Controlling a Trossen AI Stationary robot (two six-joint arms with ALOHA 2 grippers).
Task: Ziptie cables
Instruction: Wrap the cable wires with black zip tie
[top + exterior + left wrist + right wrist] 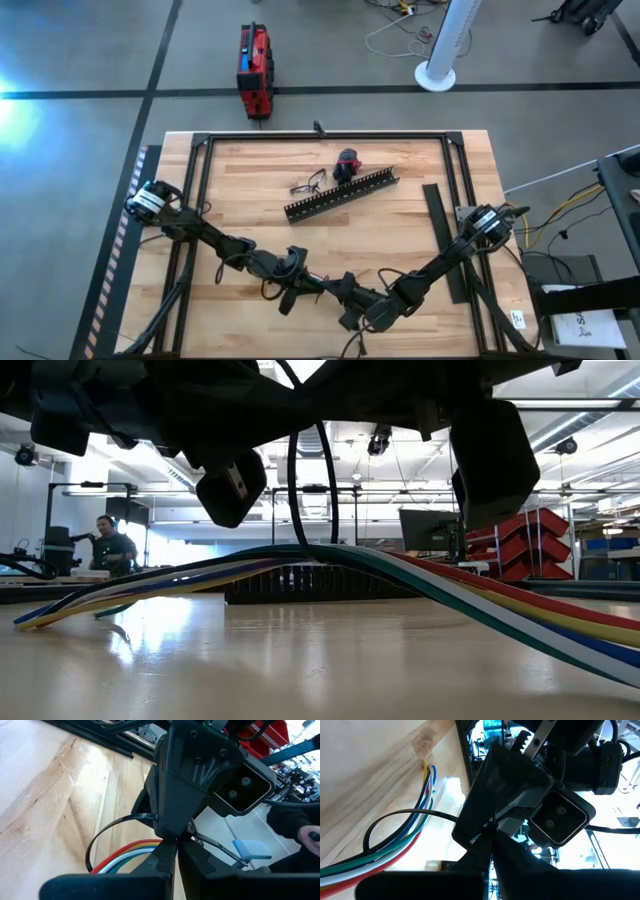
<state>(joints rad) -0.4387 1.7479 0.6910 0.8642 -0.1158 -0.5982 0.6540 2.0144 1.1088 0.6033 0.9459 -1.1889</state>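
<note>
Along the table's near edge, cables point(420, 575) lengthwise, ziptie point(107, 832) looped crosswise.

Apart from a W-like mark on a black gripper body, no text, label, brand, number or sign can be read in any view. The red case point(254, 68) on the floor beyond the table's far edge bears a blue patch, but no lettering on it can be made out. A white sheet point(588, 327) off the table's right edge carries dark marks too small to read. The camera housings on the wrists show only screws and lenses.
</note>
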